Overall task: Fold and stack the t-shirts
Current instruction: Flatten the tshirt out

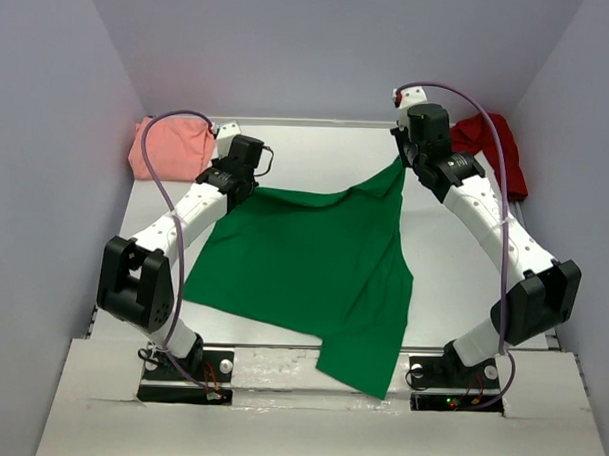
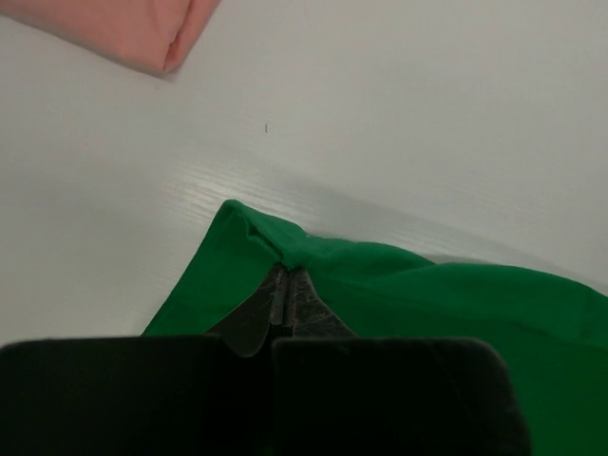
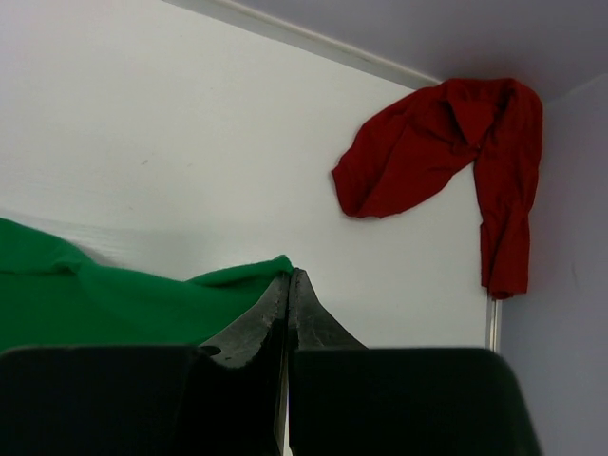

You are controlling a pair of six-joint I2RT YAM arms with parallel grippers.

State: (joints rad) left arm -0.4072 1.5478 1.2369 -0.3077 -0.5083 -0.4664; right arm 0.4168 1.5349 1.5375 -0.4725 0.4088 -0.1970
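The bright green t-shirt lies spread over the middle of the table, its near corner hanging over the front edge. My left gripper is shut on its far left corner. My right gripper is shut on its far right corner and holds that corner lifted, so the cloth rises to a point. The salmon-pink t-shirt lies folded at the back left and shows in the left wrist view. The dark red t-shirt lies crumpled at the back right, also in the right wrist view.
Purple walls enclose the white table on the left, back and right. The arm bases are bolted at the near edge.
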